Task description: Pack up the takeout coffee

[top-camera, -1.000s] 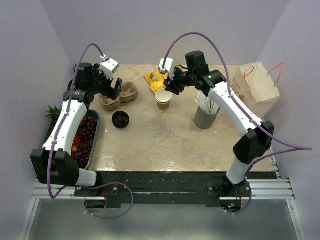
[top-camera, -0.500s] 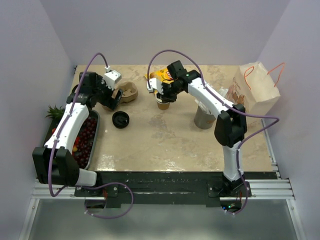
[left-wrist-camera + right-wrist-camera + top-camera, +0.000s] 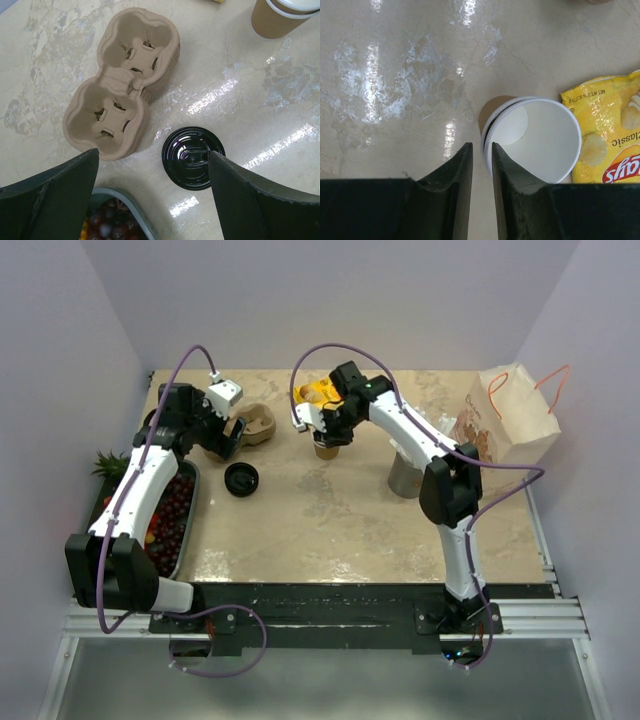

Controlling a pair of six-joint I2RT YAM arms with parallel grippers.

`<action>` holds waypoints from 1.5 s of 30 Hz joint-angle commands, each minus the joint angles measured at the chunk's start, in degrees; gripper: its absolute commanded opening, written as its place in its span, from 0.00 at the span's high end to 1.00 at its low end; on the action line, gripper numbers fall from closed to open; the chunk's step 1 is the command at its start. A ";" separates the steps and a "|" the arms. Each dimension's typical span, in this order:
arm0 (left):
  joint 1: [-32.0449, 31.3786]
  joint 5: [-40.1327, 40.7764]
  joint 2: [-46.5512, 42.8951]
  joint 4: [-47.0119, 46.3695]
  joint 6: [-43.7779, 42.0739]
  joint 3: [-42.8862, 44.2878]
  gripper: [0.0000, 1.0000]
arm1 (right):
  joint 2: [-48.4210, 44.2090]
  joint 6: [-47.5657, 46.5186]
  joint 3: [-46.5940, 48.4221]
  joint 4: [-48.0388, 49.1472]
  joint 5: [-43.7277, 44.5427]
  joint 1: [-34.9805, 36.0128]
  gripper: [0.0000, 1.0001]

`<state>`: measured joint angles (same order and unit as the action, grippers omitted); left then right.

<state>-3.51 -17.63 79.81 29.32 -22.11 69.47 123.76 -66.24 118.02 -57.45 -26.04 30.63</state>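
Step in hand, as judged: approach to the cup; nothing packed yet.

- Cup (image 3: 540,135) stood upright and uncovered on the desk (image 3: 395,75).
- Lid (image 3: 193,157) lay flat on the desk, well apart from the cup, just beside the empty carrier (image 3: 125,85).
- Right tool (image 3: 482,145) was clenched to a slim slit, grasping nothing. The slit lined up with the cup's near rim, the cup just beyond the tips. Contact with the rim: could not tell.
- Left tool (image 3: 152,152) was released wide above the lid, not holding it.

Next move, by my reckoning: right tool nips the rim wall, or spreads round the body, without tipping the cup. The lid then wants fitting, and the cup seating in a carrier well.
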 commanded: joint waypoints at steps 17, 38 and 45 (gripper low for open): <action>-0.01 -0.65 0.26 -2.07 0.05 0.05 0.06 | 2.01 -0.91 2.92 -0.73 3.54 0.22 0.77; -0.01 -1.62 0.78 -2.16 0.49 -0.39 0.05 | 2.09 -0.03 3.80 0.59 4.07 0.13 0.88; -0.01 -2.67 1.22 -2.25 0.93 -0.30 0.05 | 1.22 1.72 5.03 1.11 4.07 0.13 0.97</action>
<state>-3.51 -18.46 80.84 29.19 -21.96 69.47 126.43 -66.22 119.90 -57.69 -21.98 30.63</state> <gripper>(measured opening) 0.949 0.052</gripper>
